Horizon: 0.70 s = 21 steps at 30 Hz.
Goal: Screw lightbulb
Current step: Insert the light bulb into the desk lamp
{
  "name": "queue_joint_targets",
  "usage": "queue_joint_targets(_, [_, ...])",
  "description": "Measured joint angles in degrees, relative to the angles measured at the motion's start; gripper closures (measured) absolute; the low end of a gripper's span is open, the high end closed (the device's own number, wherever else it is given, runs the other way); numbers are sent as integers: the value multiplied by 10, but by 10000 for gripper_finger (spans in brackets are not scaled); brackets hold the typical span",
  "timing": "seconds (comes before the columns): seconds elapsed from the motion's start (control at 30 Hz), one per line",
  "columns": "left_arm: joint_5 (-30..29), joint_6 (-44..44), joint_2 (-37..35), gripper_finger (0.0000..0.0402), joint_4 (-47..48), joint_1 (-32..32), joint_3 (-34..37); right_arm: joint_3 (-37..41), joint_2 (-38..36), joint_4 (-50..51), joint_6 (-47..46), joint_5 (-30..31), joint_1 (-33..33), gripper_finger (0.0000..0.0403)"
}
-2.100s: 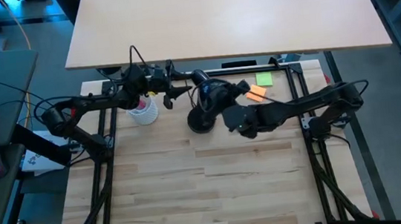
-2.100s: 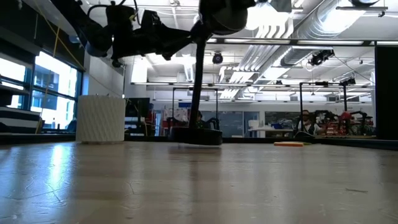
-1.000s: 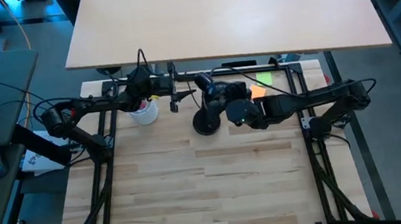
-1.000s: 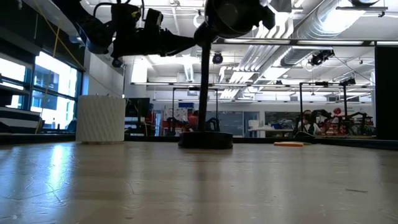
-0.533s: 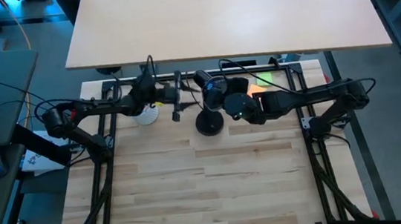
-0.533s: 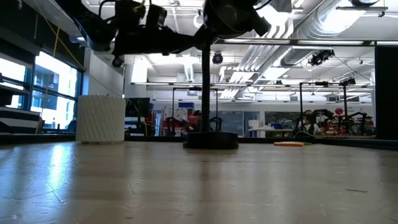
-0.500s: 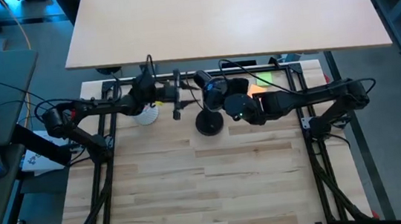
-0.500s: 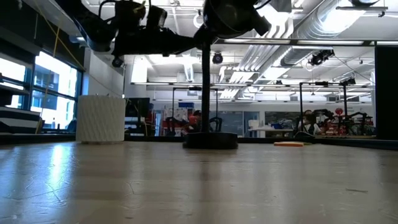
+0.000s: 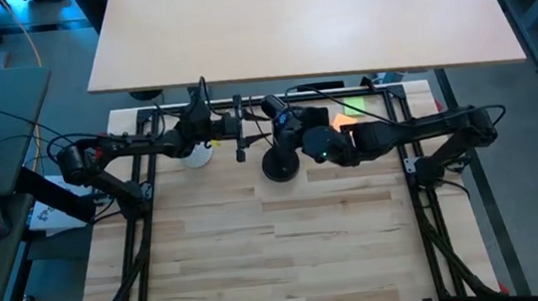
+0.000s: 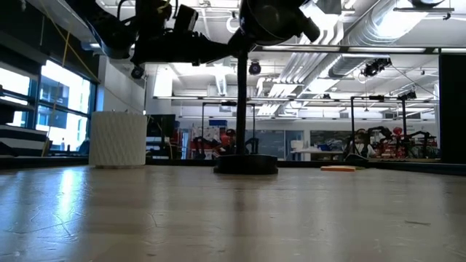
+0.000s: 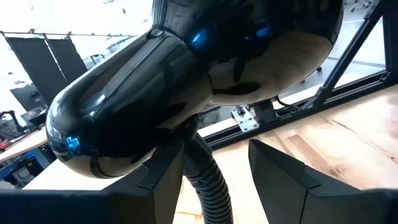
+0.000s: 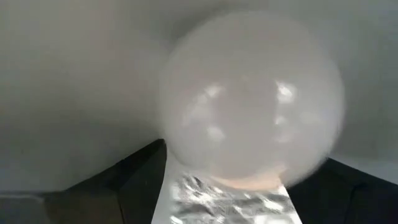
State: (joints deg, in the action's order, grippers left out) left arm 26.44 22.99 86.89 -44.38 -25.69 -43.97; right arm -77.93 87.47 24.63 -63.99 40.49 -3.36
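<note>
Field notes, lamp station.

The black desk lamp (image 9: 281,159) is seen standing on the wooden surface (image 9: 279,250) near its far edge. Its round base (image 10: 245,164) rests flat, and the stem (image 10: 240,102) is seen upright in the low view, with the glossy lamp head (image 11: 186,81) raised above it.

The left pincer (image 9: 239,134) is reached in from the left side at lamp-head height. In the left wrist view its 2 fingers (image 11: 280,174) are seen parted on either side of the ribbed lamp neck (image 11: 208,186), just below the head. Contact with the neck cannot be confirmed from these views.

The right pincer (image 12: 249,186) is brought in from the right, right up against the lamp head. The lightbulb (image 12: 249,93) is gripped between its 2 dark fingers (image 12: 134,177): the frosted globe fills the right wrist view, and a crinkled silvery patch is seen between the fingers. The bulb is thus held up in the air beside the lamp head, well above the surface. Whether the base is seated in the socket cannot be told.

A white ribbed cup (image 10: 118,140) is noted on the surface under the left arm, at the far left. Orange and green sticky notes (image 9: 349,114) are noted behind the right arm.
</note>
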Motion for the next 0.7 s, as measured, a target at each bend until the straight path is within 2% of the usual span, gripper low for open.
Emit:
queue_joint_targets(0.3, [-2, -2, 0, 225, 1, -1, 1, 0, -34, 45, 80, -30, 0, 108])
queue_joint_targets(0.53, [-15, -4, 0, 225, 1, -2, 1, 0, -59, 107, 228, -35, -7, 108])
queue_joint_targets(0.7, [-17, -16, 0, 225, 0, -2, 1, 0, -60, 173, 338, -11, -27, 108])
